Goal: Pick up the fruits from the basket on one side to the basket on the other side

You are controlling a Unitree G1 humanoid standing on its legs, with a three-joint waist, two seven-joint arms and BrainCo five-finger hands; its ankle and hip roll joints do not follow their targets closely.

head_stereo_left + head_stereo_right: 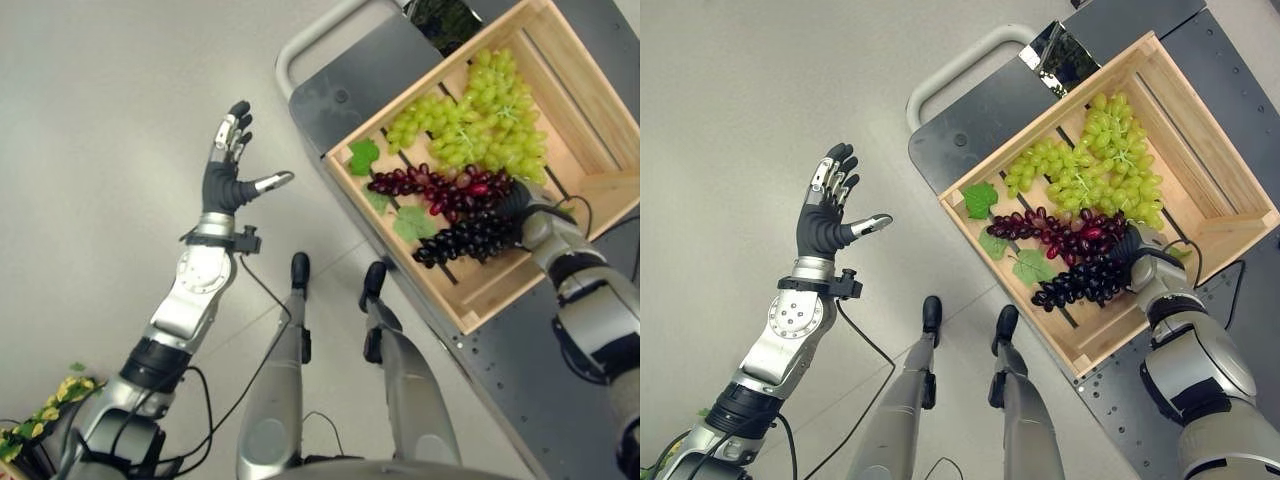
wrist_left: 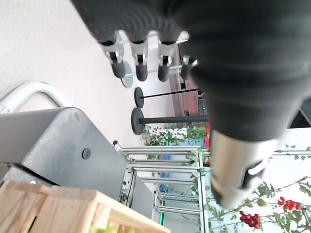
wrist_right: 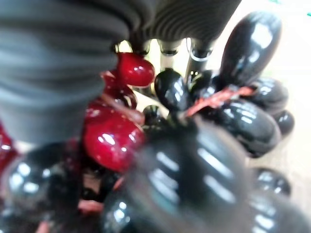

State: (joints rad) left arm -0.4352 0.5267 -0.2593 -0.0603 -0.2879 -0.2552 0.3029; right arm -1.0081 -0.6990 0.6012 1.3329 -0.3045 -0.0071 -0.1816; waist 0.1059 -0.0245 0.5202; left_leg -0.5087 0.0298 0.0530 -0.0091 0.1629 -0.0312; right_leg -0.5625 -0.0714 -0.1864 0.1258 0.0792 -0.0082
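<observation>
right robot hand (image 1: 519,205) fingers buried in black grapes (image 1: 465,240) – grip unclear

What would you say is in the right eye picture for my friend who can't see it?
The robot's right hand reaches into a wooden crate on a dark cart, pressed into a bunch of black grapes. Red grapes and green grapes lie beside it. The left hand hangs open over the floor, holding nothing.
</observation>
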